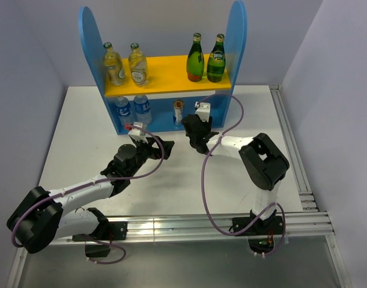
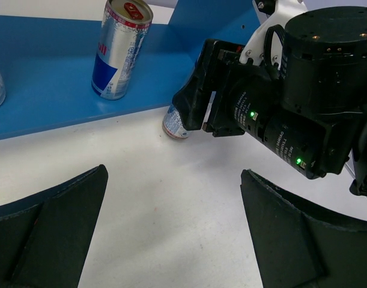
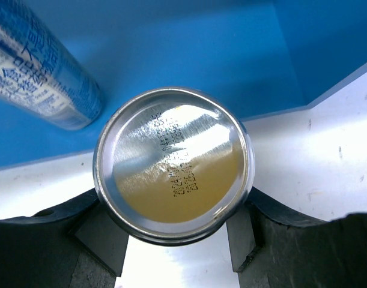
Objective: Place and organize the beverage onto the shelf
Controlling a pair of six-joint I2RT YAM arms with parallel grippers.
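The can shows a base of bare metal, smooth and mirror-bright, with ink-printed digits. The upright can wears a glossy printed skin. The shelf is smooth matt blue; the table is matt white, faintly speckled. The left claw has fingers of matt black plastic.

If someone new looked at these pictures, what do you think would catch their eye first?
Probably the shelf, tall blue panels and a yellow board against the white table, with two green bottles on the board's right end. Next, the right hand gripping a can just in front of the blue base, its shiny bottom filling the right wrist view.
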